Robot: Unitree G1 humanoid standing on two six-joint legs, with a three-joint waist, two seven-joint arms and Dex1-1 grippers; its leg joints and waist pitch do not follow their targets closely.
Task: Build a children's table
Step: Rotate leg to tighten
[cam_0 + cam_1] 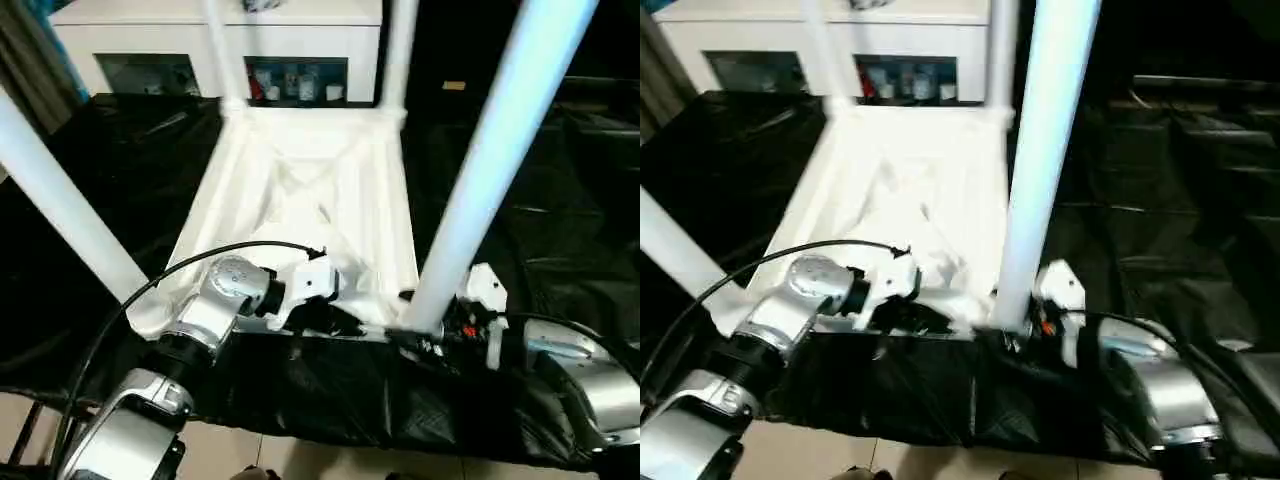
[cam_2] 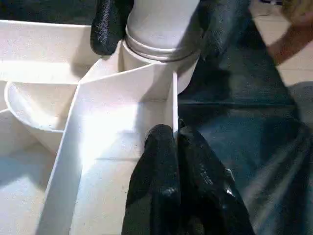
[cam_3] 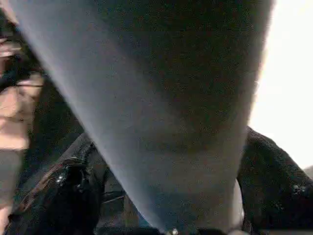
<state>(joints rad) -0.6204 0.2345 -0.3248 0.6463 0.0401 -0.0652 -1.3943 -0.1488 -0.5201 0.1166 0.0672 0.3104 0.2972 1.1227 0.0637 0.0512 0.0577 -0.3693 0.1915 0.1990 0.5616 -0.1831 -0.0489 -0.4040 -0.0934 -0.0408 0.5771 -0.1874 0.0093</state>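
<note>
The children's table lies upside down, its ribbed white top [image 1: 300,190] on a black-covered surface. Its legs stand upright in the corner sockets: near right leg [image 1: 500,150], near left leg [image 1: 60,200] and two far legs [image 1: 400,50]. My left gripper [image 2: 173,142] is at the top's near edge, shut on a thin white rim wall [image 2: 173,98] next to the near right socket. My right gripper [image 1: 420,335] straddles the base of the near right leg [image 3: 171,122]. Its black fingers [image 2: 105,24] stand open on either side of the tube.
A white cabinet with glass doors [image 1: 300,40] stands behind the table. Black sheeting [image 1: 560,220] covers the work surface, with its front edge near me and pale floor [image 1: 300,460] below. Part of a person [image 2: 293,34] shows beyond the table's corner.
</note>
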